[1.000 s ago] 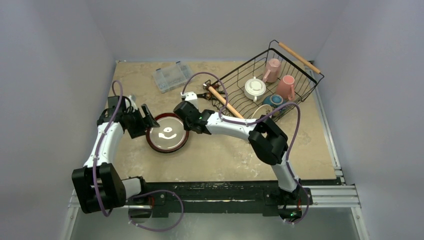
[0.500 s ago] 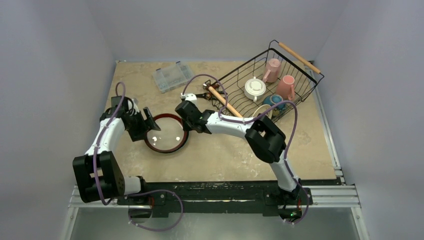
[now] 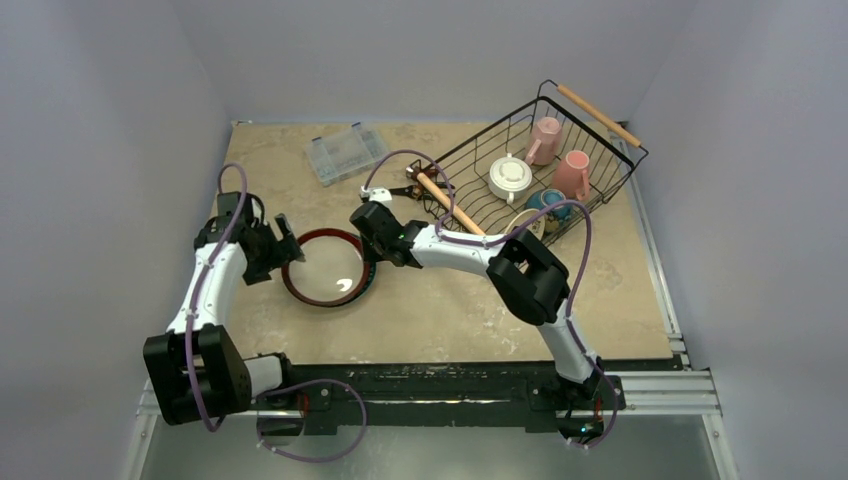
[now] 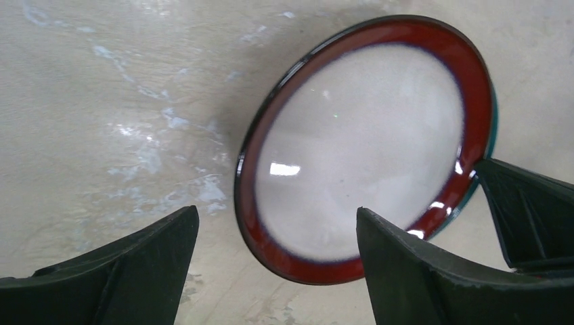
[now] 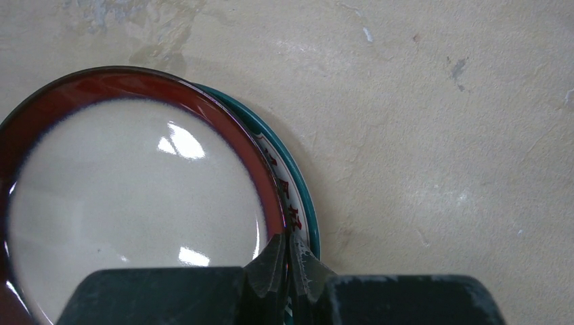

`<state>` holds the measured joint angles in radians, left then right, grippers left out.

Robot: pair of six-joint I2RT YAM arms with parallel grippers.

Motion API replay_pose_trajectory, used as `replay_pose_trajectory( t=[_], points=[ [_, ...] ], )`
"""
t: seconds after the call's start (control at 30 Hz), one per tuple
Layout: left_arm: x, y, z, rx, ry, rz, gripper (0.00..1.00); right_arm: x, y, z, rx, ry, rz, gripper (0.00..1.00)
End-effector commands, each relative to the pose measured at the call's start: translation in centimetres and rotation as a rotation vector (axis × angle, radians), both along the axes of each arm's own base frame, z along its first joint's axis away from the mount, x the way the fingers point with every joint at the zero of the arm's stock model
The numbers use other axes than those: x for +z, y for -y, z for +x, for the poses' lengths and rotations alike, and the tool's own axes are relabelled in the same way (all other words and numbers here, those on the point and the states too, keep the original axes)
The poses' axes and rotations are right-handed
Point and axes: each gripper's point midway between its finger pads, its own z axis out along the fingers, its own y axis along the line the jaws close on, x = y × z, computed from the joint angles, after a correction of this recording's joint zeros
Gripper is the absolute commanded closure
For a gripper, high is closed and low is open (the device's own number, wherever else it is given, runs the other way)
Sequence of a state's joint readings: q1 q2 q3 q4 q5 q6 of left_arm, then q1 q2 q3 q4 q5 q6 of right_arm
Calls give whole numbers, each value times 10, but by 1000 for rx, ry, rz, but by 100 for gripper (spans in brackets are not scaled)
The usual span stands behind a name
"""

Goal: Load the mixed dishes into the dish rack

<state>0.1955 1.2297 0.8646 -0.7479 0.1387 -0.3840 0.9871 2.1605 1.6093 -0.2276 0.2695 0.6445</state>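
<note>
The large red-rimmed plate (image 3: 323,268) (image 4: 359,135) (image 5: 128,189) sits left of the table's centre, over a teal-rimmed plate (image 5: 301,196) that peeks out on its right. My right gripper (image 3: 372,248) (image 5: 288,247) is shut on the red-rimmed plate's right rim. My left gripper (image 3: 284,250) (image 4: 276,211) is open at the plate's left edge, its jaws wide apart with the near rim between them, not touching. The dish rack (image 3: 470,150) stands at the back right and holds two pink mugs (image 3: 545,140) (image 3: 573,173), the white two-handled cup (image 3: 511,178) and the blue bowl (image 3: 548,203).
A clear plastic compartment box (image 3: 345,153) lies at the back, left of the rack. A small black-and-red hand tool (image 3: 415,188) rests by the rack's near wooden handle (image 3: 450,205). Walls close in the table on the left, back and right.
The red-rimmed plate has slid slightly left with my right gripper on its rim. My left gripper has opened wider and shifted a little left.
</note>
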Motion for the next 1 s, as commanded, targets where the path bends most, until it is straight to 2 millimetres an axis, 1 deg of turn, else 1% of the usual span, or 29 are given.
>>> replay_pose_trajectory(
  t=[0.0,0.03,0.1,0.17,0.23,0.33,0.47,0.6,0.77,0.9,0.97],
  points=[
    [8,-30,-3,102,-22,143,14,-25,6,-6,7,-42,-52,98],
    [9,-32,-4,110,-21,154,13,-25,5,-6,8,-43,-53,98],
    [6,-29,-1,103,-2,139,12,-28,6,-7,7,-46,-55,98],
    [-3,-25,-2,104,-23,109,10,-30,7,-7,6,-49,-59,98],
    [-10,-14,2,83,-50,46,11,-30,7,-8,8,-48,-59,98],
    [-15,-1,9,53,-48,-41,16,-29,5,-8,11,-49,-52,98],
    [-21,7,11,44,-47,-91,21,-28,4,-8,14,-51,-48,98],
    [-23,12,11,35,-54,-122,27,-28,2,-7,20,-53,-49,98],
    [-17,13,11,19,-31,-124,42,-31,3,-7,21,-56,-56,98],
    [-12,18,11,6,2,-142,45,-34,2,-8,25,-58,-64,98],
    [-11,22,12,-1,14,-162,46,-35,2,-7,26,-60,-70,98]
  ],
)
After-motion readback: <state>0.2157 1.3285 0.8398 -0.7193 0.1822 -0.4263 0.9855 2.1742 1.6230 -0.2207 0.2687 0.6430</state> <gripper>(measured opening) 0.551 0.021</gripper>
